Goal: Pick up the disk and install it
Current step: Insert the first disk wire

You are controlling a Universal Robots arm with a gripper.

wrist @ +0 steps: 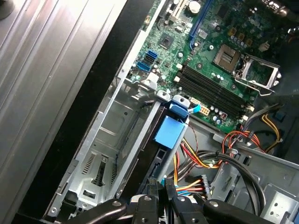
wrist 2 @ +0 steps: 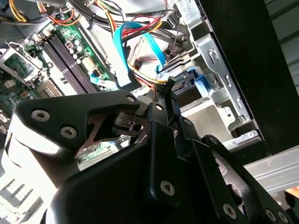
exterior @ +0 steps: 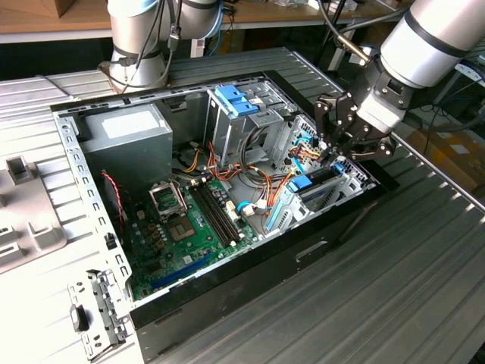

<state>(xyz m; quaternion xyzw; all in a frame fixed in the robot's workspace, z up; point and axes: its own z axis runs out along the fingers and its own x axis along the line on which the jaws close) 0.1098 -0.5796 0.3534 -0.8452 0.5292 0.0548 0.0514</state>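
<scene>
The disk stands on edge in the metal drive cage at the exterior view's right end of the open computer case. Its bright blue end tab faces the motherboard, and its light-blue carrier shows beside the fingertips. My gripper reaches down into the cage from the right, over the disk's other end. Its fingers stand close together on the disk's upper edge, as the second wrist view also shows of the gripper.
The green motherboard fills the case floor, with a grey power supply behind it. Orange, red and blue cables run close to the cage. A taller cage with blue tabs stands behind. A second arm's base is at the back.
</scene>
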